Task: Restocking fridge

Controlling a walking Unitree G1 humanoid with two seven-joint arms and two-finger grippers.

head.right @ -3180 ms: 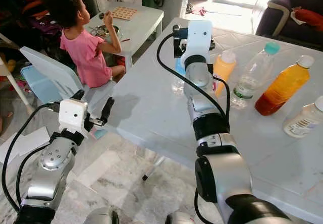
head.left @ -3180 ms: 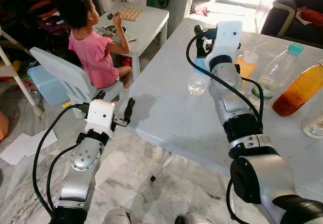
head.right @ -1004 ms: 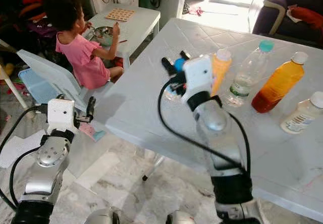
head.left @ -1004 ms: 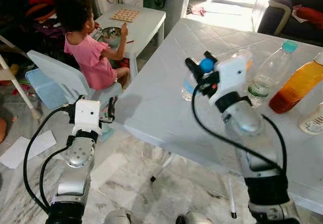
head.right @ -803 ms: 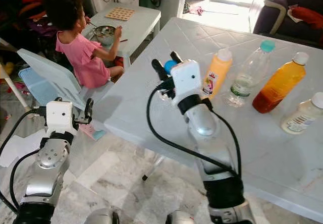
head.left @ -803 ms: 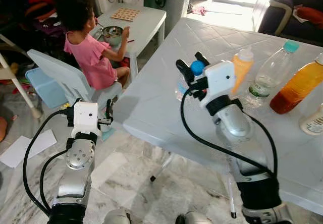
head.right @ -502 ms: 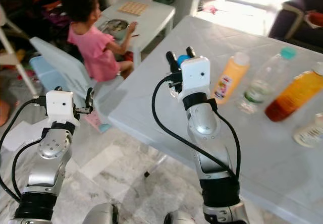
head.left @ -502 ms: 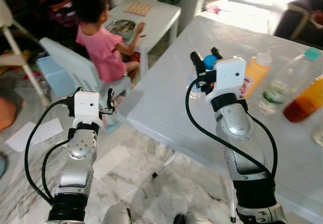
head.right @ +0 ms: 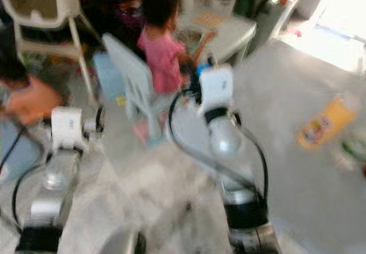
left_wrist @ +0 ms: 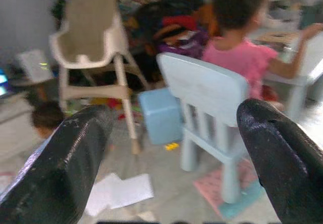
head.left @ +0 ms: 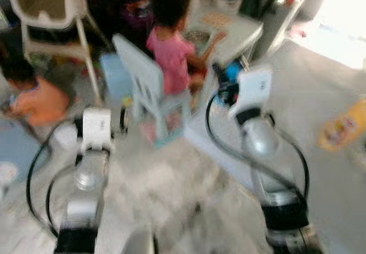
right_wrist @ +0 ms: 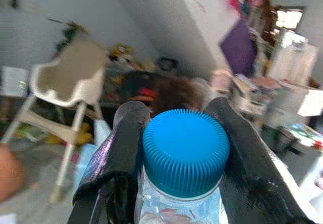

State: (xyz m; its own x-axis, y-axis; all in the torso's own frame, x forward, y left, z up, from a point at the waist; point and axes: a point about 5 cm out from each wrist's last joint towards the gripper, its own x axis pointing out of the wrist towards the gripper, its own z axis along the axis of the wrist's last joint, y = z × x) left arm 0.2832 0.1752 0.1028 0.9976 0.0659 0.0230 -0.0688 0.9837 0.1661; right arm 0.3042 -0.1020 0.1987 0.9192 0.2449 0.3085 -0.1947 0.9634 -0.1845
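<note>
Right fingers (right_wrist: 126,148) clamped on one blue-capped water bottle (right_wrist: 184,153); left fingers (left_wrist: 75,153) spread wide apart, holding nothing.

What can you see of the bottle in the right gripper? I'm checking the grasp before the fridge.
The bottle is clear plastic with a ribbed blue cap, upright between the right gripper's two black fingers, which press its neck and cap from both sides. Its lower body is out of frame. In the blurred head view the cap shows as a blue spot at the gripper.

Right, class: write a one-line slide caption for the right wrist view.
Right gripper clamps a clear water bottle just below its blue cap, high chair blurred behind.
</note>
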